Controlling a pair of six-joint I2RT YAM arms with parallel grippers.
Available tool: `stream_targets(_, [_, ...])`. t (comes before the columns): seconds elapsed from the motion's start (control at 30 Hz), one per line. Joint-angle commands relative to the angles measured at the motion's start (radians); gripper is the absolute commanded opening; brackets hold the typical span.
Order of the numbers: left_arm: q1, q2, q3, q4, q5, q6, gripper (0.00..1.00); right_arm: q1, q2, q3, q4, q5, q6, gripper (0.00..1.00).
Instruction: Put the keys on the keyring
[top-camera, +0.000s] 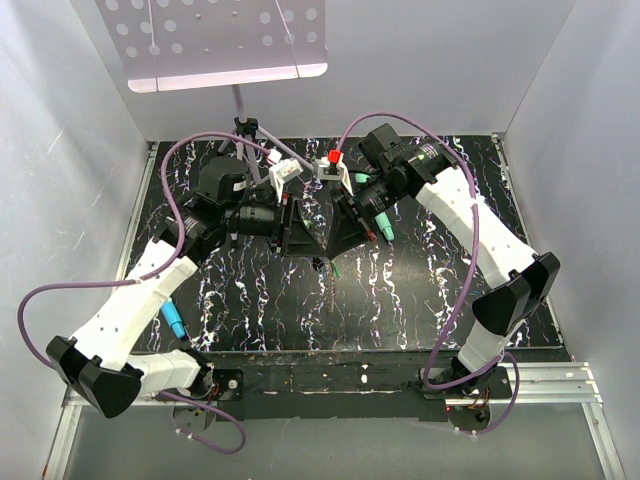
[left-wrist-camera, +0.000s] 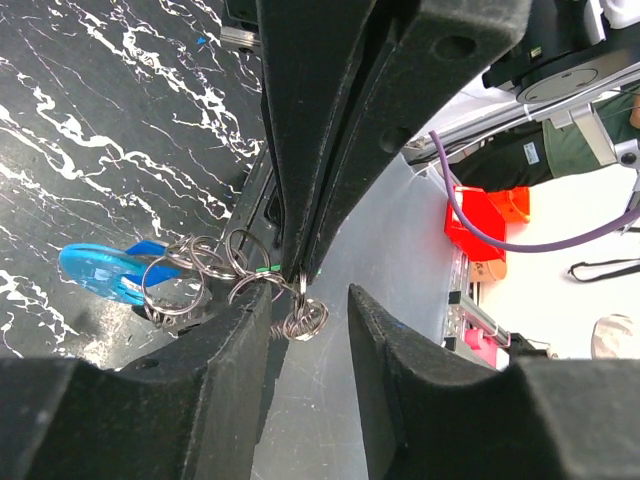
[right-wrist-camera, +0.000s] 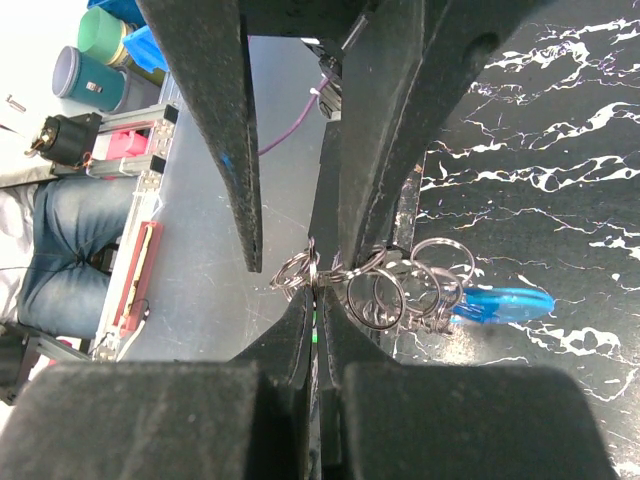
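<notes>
Keyring (right-wrist-camera: 390, 290): bunch of linked metal rings hanging at the tips of both grippers, over mid-table. In the top ext view it's mostly hidden betw the two gripper heads.
Blue clasp (right-wrist-camera: 500, 300): curved translucent plastic at the far end of the bunch, away from the pinch. It sticks out sideways past the rings and also shows in the L wrist view (left-wrist-camera: 95, 272).
Small ring (left-wrist-camera: 305, 320): end of the bunch on the other side of the pinch. It sits in the gap betw the L fingers, touching the R fingertips.
Green bit (left-wrist-camera: 265, 268): tiny green sliver among the rings by the pinch. Too small to tell if it's a key head. No yellow-orange one made out.
R gripper (right-wrist-camera: 316, 290): fingers clenched tight w/ a ring of the keyring nipped betw the tips.
L gripper (left-wrist-camera: 308, 305): comes in opposite the R, tips nearly meeting it. Jaws are apart, one on each side of the R fingertips & small ring. One finger (left-wrist-camera: 215, 370) lies right against the ring bunch, but no clamp on anything is seen.
Table (top-camera: 420, 290): black w/ white marbling.
Teal stick (top-camera: 175, 322): on the table near the L arm, well apart from the keyring.
Purple cables (top-camera: 470, 270): loop along both arms.
</notes>
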Motion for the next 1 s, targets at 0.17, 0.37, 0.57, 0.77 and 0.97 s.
stream_targets(0.17, [-0.019,0.016,0.051,-0.011,0.034,0.007,0.25,0.007,-0.001,0.024,-0.008,-0.047,0.0,0.01])
stream_targets(0.37, [-0.019,0.022,0.048,-0.011,0.045,0.007,0.01,0.01,-0.003,0.024,-0.008,-0.046,-0.001,0.01])
stream_targets(0.57, [-0.019,0.012,0.043,-0.017,0.037,0.022,0.0,0.01,-0.01,0.021,-0.003,-0.047,0.005,0.01])
stream_targets(0.77, [-0.017,-0.088,-0.027,0.141,-0.001,-0.021,0.0,-0.007,-0.036,0.049,-0.009,-0.062,0.019,0.46])
stream_targets(0.97, [-0.019,-0.284,-0.387,0.861,-0.069,-0.277,0.0,-0.086,-0.076,0.141,-0.023,-0.122,0.033,0.59])
